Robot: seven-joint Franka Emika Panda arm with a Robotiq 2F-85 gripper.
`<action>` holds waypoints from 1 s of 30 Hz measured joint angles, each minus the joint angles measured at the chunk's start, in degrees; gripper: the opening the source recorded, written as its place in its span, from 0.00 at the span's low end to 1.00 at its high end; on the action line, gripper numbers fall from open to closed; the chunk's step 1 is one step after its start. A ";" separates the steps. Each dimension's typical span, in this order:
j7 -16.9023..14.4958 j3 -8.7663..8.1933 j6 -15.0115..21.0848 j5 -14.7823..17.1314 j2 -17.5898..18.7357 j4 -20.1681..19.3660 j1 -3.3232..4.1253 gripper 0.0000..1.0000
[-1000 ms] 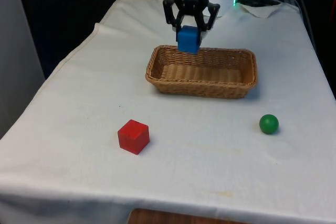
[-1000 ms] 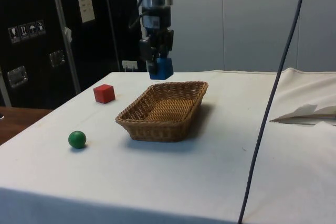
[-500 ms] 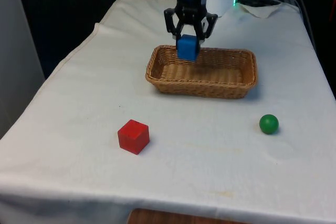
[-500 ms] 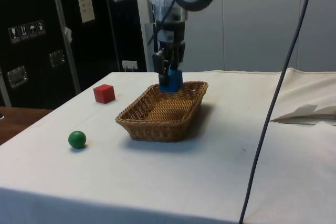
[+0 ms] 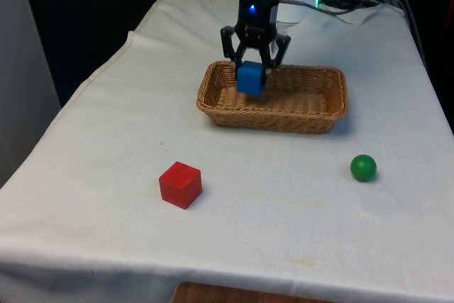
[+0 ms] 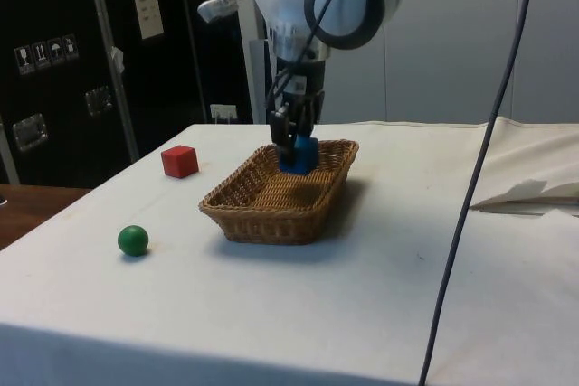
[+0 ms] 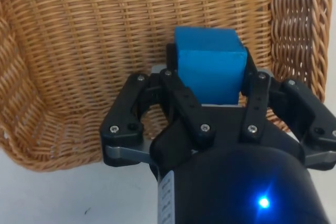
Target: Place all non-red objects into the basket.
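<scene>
- Lowered since a second ago, the tool (image 5: pixel 251 69) now sits inside the basket (image 5: pixel 298 115).
- Its fingers are clamped on the blue block (image 5: pixel 250 78), held above the basket floor.
- Green ball (image 5: pixel 363 167) and red block (image 5: pixel 180 184) lie on the bench (image 5: pixel 92 147), well apart from the tool.

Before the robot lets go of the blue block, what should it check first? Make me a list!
1. Is the blue block held tight in the gripper? Ok: the fingers squeeze it on both sides.
2. Is the block over the basket? Ok: the wrist view shows the woven floor right behind it.
3. Is the block low enough to drop softly? Ok: in the side view it hangs at about rim height.
4. Is the landing spot free? Ok: nothing else lies in the basket.
5. Is the green ball packed yet? Not ok: it sits on the cloth.
6. Is the red block left out? Ok: it stays on the cloth.
</scene>
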 measured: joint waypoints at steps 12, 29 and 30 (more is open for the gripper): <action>0.17 0.06 1.72 0.06 1.95 0.11 0.00 0.15; 0.17 0.06 1.78 0.06 2.29 0.23 0.00 1.00; 0.17 0.06 1.78 0.06 2.29 0.23 0.00 1.00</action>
